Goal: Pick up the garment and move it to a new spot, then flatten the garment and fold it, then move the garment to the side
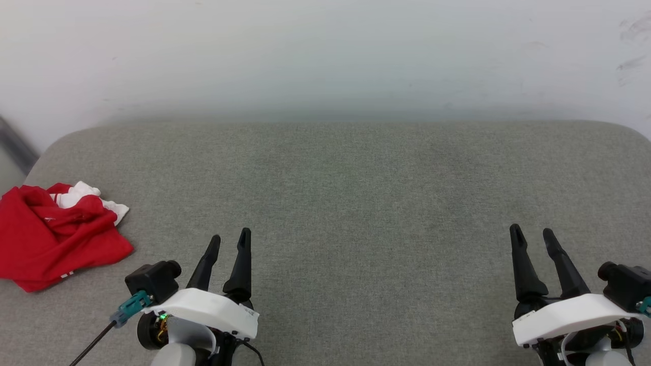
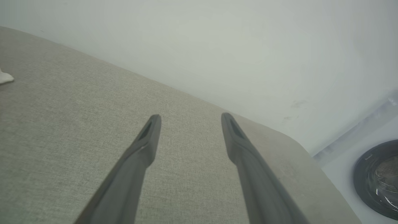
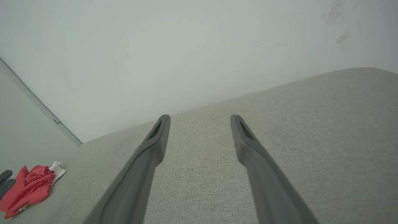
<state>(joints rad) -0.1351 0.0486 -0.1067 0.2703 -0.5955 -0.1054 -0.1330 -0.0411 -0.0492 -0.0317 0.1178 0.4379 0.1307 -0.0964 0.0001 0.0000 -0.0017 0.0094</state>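
The garment [image 1: 56, 236] lies crumpled in a red heap with white cloth showing at its top, at the far left edge of the grey padded surface [image 1: 356, 193]. In the right wrist view the garment [image 3: 29, 188] sits at the lower left. A white tip of it [image 2: 4, 77] shows at the left edge of the left wrist view. My left gripper [image 1: 230, 240] hovers open near the front, to the right of the heap and apart from it, with nothing between its fingers. My right gripper [image 1: 532, 231] stands open and empty at the front right.
A pale wall [image 1: 325, 56] rises behind the padded surface. A dark round door with a glass middle is set in a white front beyond the surface's right end. A grey strip [image 1: 15, 145] runs along the wall at the far left.
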